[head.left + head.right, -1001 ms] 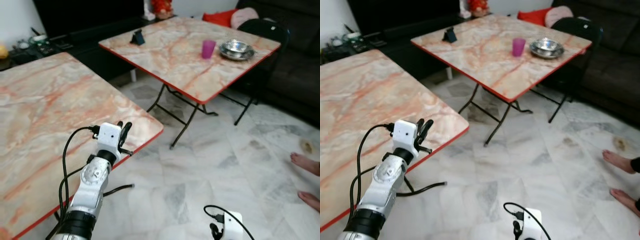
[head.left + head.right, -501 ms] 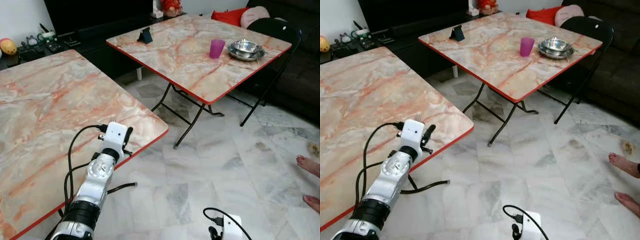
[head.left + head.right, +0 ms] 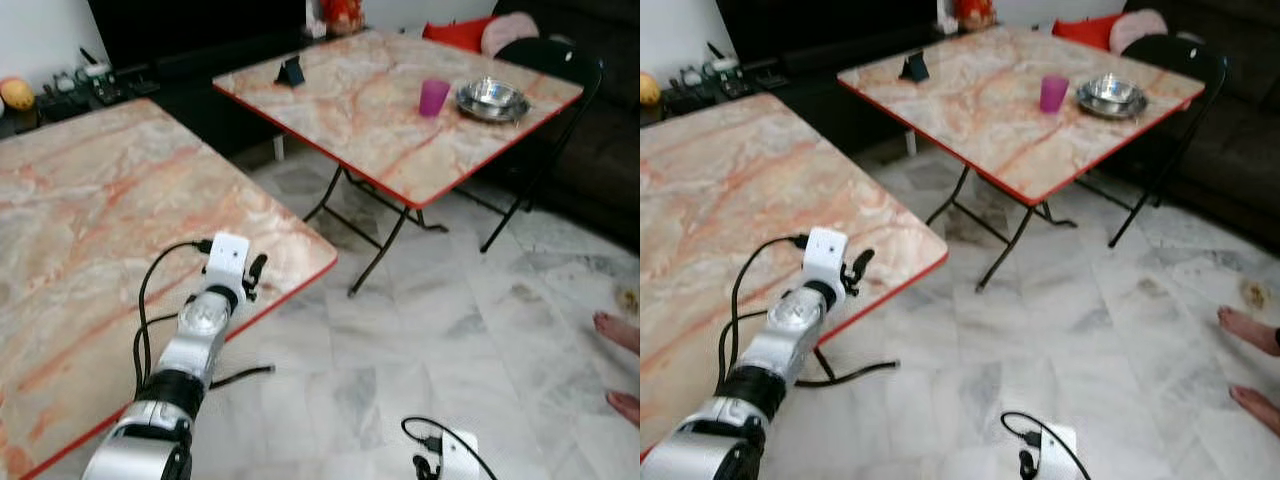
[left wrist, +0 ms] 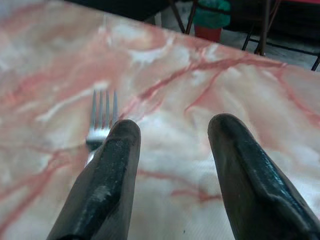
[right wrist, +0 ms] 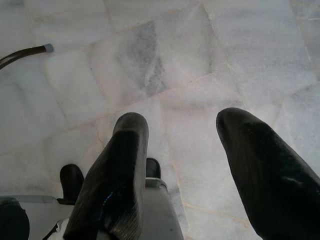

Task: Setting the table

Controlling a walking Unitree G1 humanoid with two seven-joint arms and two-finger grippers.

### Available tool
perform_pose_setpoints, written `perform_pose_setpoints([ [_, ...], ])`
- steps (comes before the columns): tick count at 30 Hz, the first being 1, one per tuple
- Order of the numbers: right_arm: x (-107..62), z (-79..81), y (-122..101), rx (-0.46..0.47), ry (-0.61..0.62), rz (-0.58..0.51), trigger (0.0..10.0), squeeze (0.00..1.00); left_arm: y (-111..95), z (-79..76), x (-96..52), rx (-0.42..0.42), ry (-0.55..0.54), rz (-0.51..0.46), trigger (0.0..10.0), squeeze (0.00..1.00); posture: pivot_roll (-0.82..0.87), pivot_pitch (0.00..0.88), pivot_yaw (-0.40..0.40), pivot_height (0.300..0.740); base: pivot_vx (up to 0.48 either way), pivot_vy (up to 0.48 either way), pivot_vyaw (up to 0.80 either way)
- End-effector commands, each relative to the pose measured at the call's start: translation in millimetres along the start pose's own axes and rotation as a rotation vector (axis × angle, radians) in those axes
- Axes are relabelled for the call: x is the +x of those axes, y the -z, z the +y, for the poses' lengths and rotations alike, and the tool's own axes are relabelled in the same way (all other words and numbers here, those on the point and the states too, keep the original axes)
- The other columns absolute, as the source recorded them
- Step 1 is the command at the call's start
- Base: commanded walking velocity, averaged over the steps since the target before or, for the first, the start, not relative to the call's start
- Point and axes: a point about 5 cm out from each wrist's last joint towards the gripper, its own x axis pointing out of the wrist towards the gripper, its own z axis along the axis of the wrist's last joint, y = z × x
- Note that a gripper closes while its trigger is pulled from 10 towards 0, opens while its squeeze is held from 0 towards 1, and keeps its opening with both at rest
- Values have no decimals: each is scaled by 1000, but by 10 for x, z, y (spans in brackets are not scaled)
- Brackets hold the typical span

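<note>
Fork (image 4: 101,121) handle hidden behind left gripper (image 4: 172,131) finger; tines alone visible. Person's feet (image 3: 1248,328) cut off at right edge. Small dark obj (image 3: 291,72) on far table (image 3: 350,110) too small to ID, maybe a phone stand. Clutter on far-left shelf (image 3: 60,85) blurred. Near table (image 3: 60,240) cut off at left edge.

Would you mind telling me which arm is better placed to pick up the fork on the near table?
The left. Its gripper hovers open over the marble table, with the fork lying just beyond one finger. The right gripper hangs low, pointing at the floor.
</note>
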Motion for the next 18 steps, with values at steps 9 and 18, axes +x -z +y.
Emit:
perform_pose_setpoints([
  [9,-8,-124,9,6,17,1,10000,0,-47,149,54,-103,-30,16,10000,0,53,0,-47,740,0,0,0],
  [18,4,-72,-20,7,13,-5,10000,0,9,426,0,-99,-116,29,10000,0,50,0,-46,740,0,0,0],
])
